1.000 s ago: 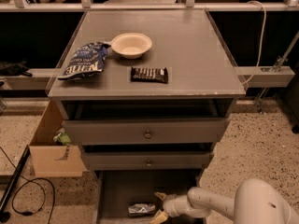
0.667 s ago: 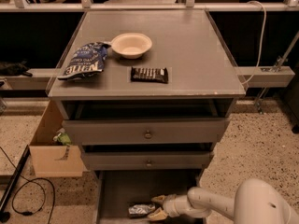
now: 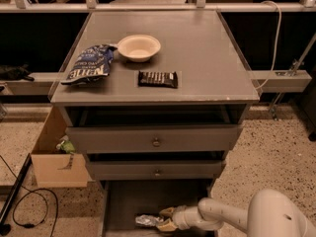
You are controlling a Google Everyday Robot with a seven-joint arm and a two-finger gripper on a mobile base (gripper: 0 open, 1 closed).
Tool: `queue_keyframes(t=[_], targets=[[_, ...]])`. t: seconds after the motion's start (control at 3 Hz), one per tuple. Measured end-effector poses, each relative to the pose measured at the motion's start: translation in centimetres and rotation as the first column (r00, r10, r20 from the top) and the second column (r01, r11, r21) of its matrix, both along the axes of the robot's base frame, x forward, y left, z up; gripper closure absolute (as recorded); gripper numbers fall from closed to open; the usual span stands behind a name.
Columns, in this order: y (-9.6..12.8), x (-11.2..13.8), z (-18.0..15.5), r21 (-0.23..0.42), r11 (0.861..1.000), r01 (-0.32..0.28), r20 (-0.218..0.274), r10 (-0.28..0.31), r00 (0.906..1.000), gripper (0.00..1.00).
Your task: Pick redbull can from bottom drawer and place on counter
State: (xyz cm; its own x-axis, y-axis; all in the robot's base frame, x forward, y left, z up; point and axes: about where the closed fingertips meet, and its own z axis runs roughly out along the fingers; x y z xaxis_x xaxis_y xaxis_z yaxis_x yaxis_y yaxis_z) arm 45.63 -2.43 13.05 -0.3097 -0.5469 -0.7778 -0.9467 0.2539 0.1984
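Note:
The redbull can (image 3: 146, 220) lies on its side on the floor of the open bottom drawer (image 3: 123, 201), near its front. My gripper (image 3: 164, 219) reaches in from the right, low in the drawer, with its tan fingertips (image 3: 166, 212) closing on either side of the can's right end. The white arm (image 3: 222, 215) runs off to the lower right. Above, the grey counter (image 3: 207, 48) carries other items.
On the counter sit a blue chip bag (image 3: 89, 64), a cream bowl (image 3: 138, 47) and a dark candy bar (image 3: 157, 79). Two upper drawers with round knobs (image 3: 156, 142) stand slightly open. A cardboard box (image 3: 52, 154) and black cables (image 3: 29, 206) lie on the floor at left.
My gripper has stayed about in place, its fingers now closing around the can's right end. The can has not moved.

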Motion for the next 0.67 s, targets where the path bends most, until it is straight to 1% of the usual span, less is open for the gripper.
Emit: queue_keyframes(t=[0.33, 0.67], targets=[[0.01, -0.01, 0.00, 0.000, 1.000, 0.000, 0.000, 0.000, 1.0000, 1.00], [-0.05, -0.42, 0.48, 0.001, 1.000, -0.005, 0.006, 0.005, 1.0000, 1.00]])
